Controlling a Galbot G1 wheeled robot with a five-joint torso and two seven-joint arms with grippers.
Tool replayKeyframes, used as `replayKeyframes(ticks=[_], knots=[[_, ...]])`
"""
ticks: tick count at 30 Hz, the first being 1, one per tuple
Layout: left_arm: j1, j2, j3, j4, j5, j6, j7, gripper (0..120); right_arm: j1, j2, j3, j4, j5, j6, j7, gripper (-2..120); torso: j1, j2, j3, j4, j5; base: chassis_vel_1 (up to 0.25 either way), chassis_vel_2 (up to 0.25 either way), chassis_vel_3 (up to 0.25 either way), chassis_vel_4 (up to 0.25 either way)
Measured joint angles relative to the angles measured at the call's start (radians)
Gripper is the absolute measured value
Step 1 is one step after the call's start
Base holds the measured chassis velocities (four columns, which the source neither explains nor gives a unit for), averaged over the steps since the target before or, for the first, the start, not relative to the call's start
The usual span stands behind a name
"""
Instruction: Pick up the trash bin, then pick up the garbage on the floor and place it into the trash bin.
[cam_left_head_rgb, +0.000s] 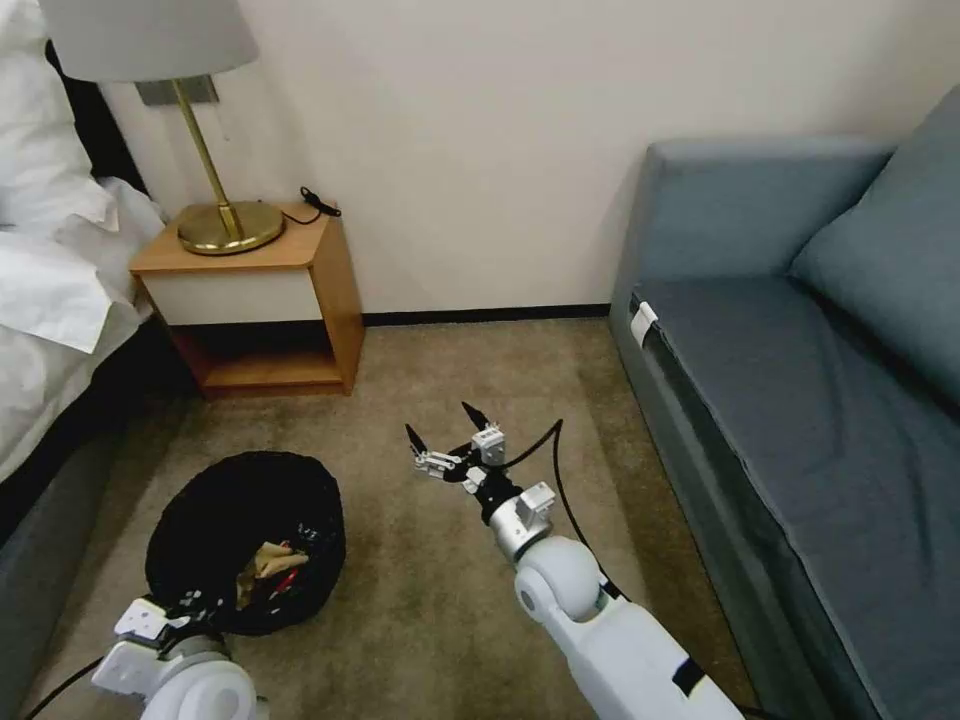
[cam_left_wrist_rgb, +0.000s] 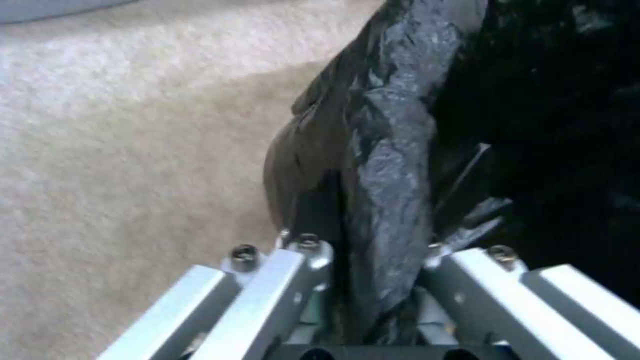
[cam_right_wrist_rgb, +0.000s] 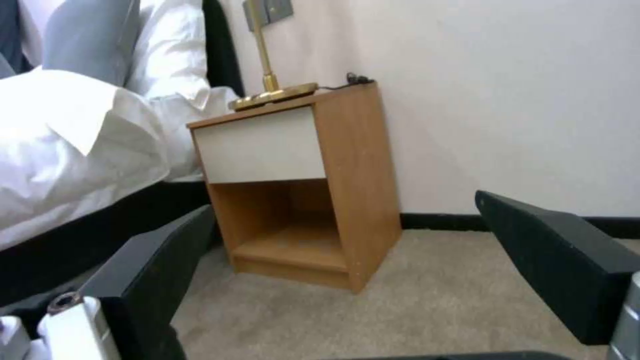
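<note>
The trash bin (cam_left_head_rgb: 245, 535) is round, low and black with a black bag liner, and sits at the lower left in the head view. Garbage lies inside it: a brown paper scrap (cam_left_head_rgb: 262, 562) and a bit of red (cam_left_head_rgb: 288, 580). My left gripper (cam_left_head_rgb: 172, 612) is shut on the bin's near rim. In the left wrist view the bag's rim (cam_left_wrist_rgb: 387, 165) runs between the fingers of the left gripper (cam_left_wrist_rgb: 370, 250). My right gripper (cam_left_head_rgb: 442, 425) hangs open over the carpet to the right of the bin, holding nothing. Its dark fingers (cam_right_wrist_rgb: 553, 255) frame the nightstand.
A wooden nightstand (cam_left_head_rgb: 310, 290) with a brass lamp (cam_left_head_rgb: 225, 225) stands against the far wall. A bed with white linen (cam_left_head_rgb: 50, 290) runs along the left and a blue-grey sofa (cam_left_head_rgb: 800, 380) along the right. Bare beige carpet (cam_left_head_rgb: 430, 600) lies between them.
</note>
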Motion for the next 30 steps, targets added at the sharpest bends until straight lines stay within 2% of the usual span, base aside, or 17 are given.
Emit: replayKeyframes(ticks=[1, 5, 6, 9, 12, 14, 15, 16, 17, 18, 19, 22, 23, 24, 27, 28, 30], knots=[[-0.006, 0.0, 0.003, -0.004, -0.002, 0.009, -0.004, 19, -0.013, -0.001, 0.012, 0.013, -0.009, -0.002, 0.0, 100, 0.0, 0.0, 0.0, 0.0001, -0.0001, 0.0, 0.0, 0.0, 0.0], [-0.014, 0.002, 0.005, -0.018, -0.003, 0.024, -0.014, 29, -0.033, -0.008, 0.033, 0.032, -0.017, -0.002, 0.0, 100, 0.0, 0.0, 0.0, 0.0001, -0.0002, 0.0, 0.0, 0.0, 0.0], [-0.012, 0.008, 0.004, -0.033, 0.0, 0.032, -0.018, 36, -0.05, -0.019, 0.052, 0.045, -0.02, 0.001, -0.001, 100, 0.0, 0.0, 0.0, 0.0001, -0.0002, 0.0, 0.0, 0.0, 0.0], [-0.004, 0.016, -0.001, -0.048, 0.016, 0.034, -0.019, 46, -0.07, -0.035, 0.076, 0.055, -0.023, 0.01, -0.004, 100, 0.0, 0.0, 0.0, -0.0001, -0.0003, 0.0, 0.0, 0.0, 0.0], [0.012, 0.027, -0.006, -0.056, 0.045, 0.035, -0.013, 52, -0.086, -0.044, 0.098, 0.064, -0.024, 0.018, -0.006, 100, 0.0, 0.0, 0.0, 0.0001, -0.0002, 0.0, 0.0, 0.0, 0.0], [0.035, 0.044, -0.011, -0.058, 0.121, 0.024, 0.008, 65, -0.106, -0.051, 0.122, 0.075, -0.029, 0.03, -0.006, 100, 0.0, 0.0, 0.0, 0.0002, -0.0002, 0.0, 0.0, 0.0, 0.0], [0.04, 0.047, -0.011, -0.058, 0.141, 0.02, 0.014, 66, -0.109, -0.052, 0.127, 0.077, -0.029, 0.032, -0.006, 100, 0.0, 0.0, 0.0, 0.0003, -0.0002, 0.0, 0.0, 0.0, 0.0], [0.058, 0.061, -0.011, -0.053, 0.254, -0.011, 0.05, 72, -0.127, -0.054, 0.144, 0.088, -0.03, 0.042, -0.007, 100, 0.0, 0.0, 0.0, 0.0001, -0.0003, 0.0, 0.0, 0.0, 0.0], [0.058, 0.061, -0.011, -0.053, 0.254, -0.011, 0.05, 72, -0.127, -0.054, 0.144, 0.088, -0.03, 0.042, -0.007, 100, 0.0, 0.0, 0.0, 0.0001, -0.0003, 0.0, 0.0, 0.0, 0.0], [0.075, 0.075, -0.012, -0.029, 0.431, -0.08, 0.11, 79, -0.147, -0.054, 0.165, 0.099, -0.031, 0.052, -0.007, 100, 0.0, 0.0, 0.0, 0.0003, -0.0001, 0.0, 0.0, 0.0, 0.0], [0.084, 0.084, -0.012, -0.012, 0.551, -0.13, 0.152, 82, -0.162, -0.052, 0.179, 0.107, -0.033, 0.058, -0.008, 100, 0.0, 0.0, 0.0, 0.0003, -0.0003, 0.0, 0.0, 0.0, 0.0], [0.096, 0.098, -0.009, 0.009, 0.722, -0.204, 0.209, 89, -0.193, -0.047, 0.206, 0.119, -0.038, 0.069, -0.012, 100, 0.0, 0.0, 0.0, 0.0003, -0.0002, 0.0, 0.0, 0.0, 0.0], [0.096, 0.098, -0.009, 0.009, 0.722, -0.204, 0.209, 89, -0.193, -0.047, 0.206, 0.119, -0.038, 0.069, -0.012, 100, 0.0, 0.0, 0.0, 0.0003, -0.0002, 0.0, 0.0, 0.0, 0.0], [0.102, 0.105, -0.003, 0.019, 0.828, -0.251, 0.241, 98, -0.218, -0.042, 0.225, 0.127, -0.046, 0.079, -0.014, 100, 0.0, 0.0, 0.0, 0.0003, -0.0002, 0.0, 0.0, 0.0, 0.0], [0.103, 0.106, 0.027, 0.056, 1.143, -0.419, 0.328, 100, -0.31, -0.028, 0.282, 0.152, -0.075, 0.122, -0.016, 100, 0.0, 0.0, 0.0, 0.0001, -0.0002, 0.0, 0.0, 0.0, 0.0], [0.103, 0.106, 0.027, 0.056, 1.143, -0.419, 0.328, 100, -0.31, -0.028, 0.282, 0.152, -0.075, 0.122, -0.016, 100, 0.0, 0.0, 0.0, 0.0001, -0.0002, 0.0, 0.0, 0.0, 0.0], [0.104, 0.102, 0.075, 0.059, 1.172, -0.452, 0.364, 100, -0.349, -0.019, 0.31, 0.167, -0.089, 0.148, -0.017, 100, 0.0, 0.0, 0.0, 0.0, -0.0003, 0.0, 0.0, 0.0, 0.0]])
